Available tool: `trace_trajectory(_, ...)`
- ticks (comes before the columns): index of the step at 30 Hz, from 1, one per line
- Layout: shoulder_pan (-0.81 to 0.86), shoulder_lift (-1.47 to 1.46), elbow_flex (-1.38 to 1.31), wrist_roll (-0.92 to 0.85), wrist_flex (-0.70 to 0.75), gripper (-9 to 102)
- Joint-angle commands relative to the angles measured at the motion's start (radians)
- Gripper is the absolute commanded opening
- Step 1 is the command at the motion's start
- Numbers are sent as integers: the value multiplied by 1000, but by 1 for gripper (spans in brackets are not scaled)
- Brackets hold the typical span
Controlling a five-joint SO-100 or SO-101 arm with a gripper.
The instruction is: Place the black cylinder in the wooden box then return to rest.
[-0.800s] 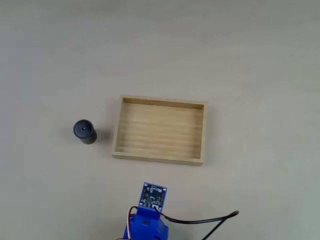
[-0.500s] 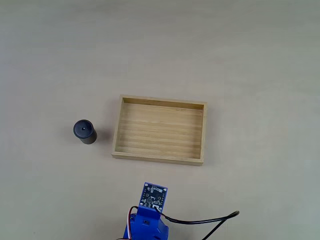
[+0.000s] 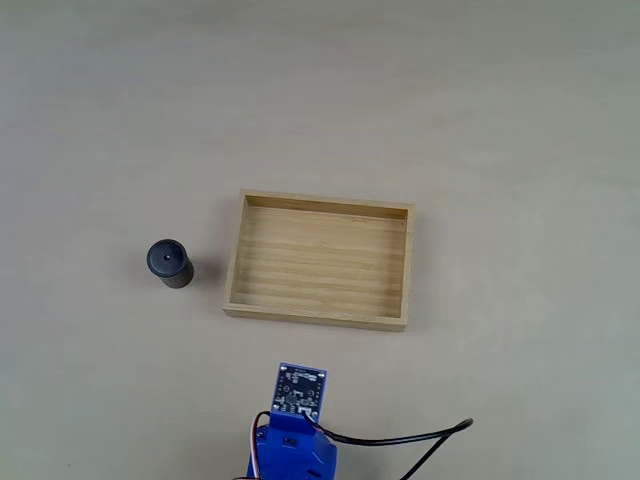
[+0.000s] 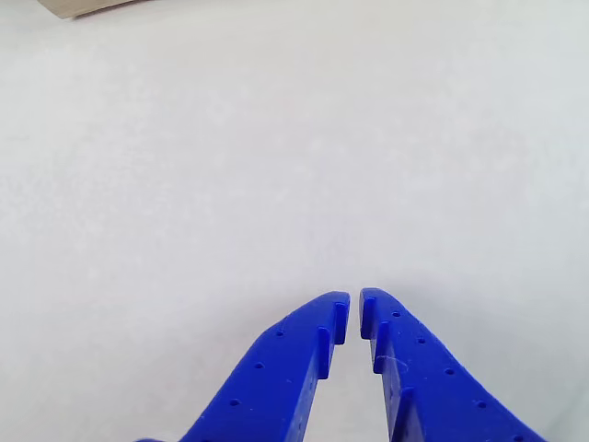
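Pale wood, the wooden box lies empty on the surface; the black cylinder stands apart to its left in the fixed view. The blue arm has just shifted slightly, its end effector nearly pressed together, holding nothing, so the reach seems barely begun.

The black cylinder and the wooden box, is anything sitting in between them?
No. In the fixed view, just bare table lies between the black cylinder and the wooden box. They stand apart, not touching.
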Motion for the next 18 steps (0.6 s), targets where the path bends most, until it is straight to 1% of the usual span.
trace_trajectory(1, -60, 71, -55, 75, -38, 0)
trace_trajectory(3, -83, 112, -83, 107, -54, 0)
trace_trajectory(8, -126, 229, -184, 109, -123, 0)
trace_trajectory(18, -256, 430, -397, 109, -216, 0)
